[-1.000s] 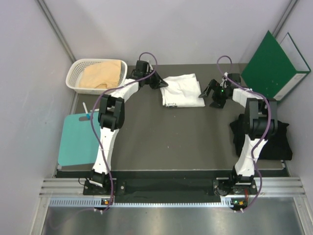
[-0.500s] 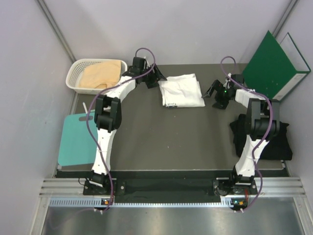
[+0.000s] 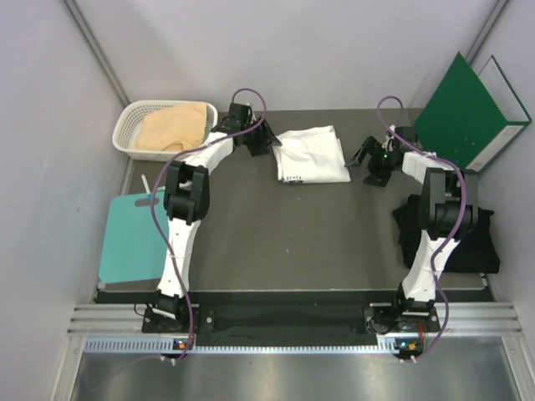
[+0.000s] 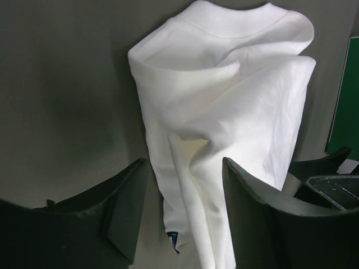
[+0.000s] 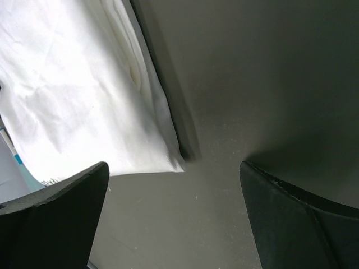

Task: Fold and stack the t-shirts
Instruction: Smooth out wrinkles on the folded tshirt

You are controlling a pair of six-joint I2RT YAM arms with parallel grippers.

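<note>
White folded t-shirt [image 3: 312,154], left pincer [image 4: 182,174] now opened at its edge, right pincer [image 5: 174,168] wide.

Nothing legible in any view. Top view: white t-shirt [image 3: 311,153], centre of frame, carries a short row of dark lettering [image 3: 291,178] along its lower left edge; too small to make out a single character. Right wrist view: the same sort of faint grey print at lower left of frame, on the shirt's hem, blurred past reading. Left wrist view: a small blue tag [image 4: 173,240] at the bottom centre, mostly hidden, any wording on it unreadable.
</note>
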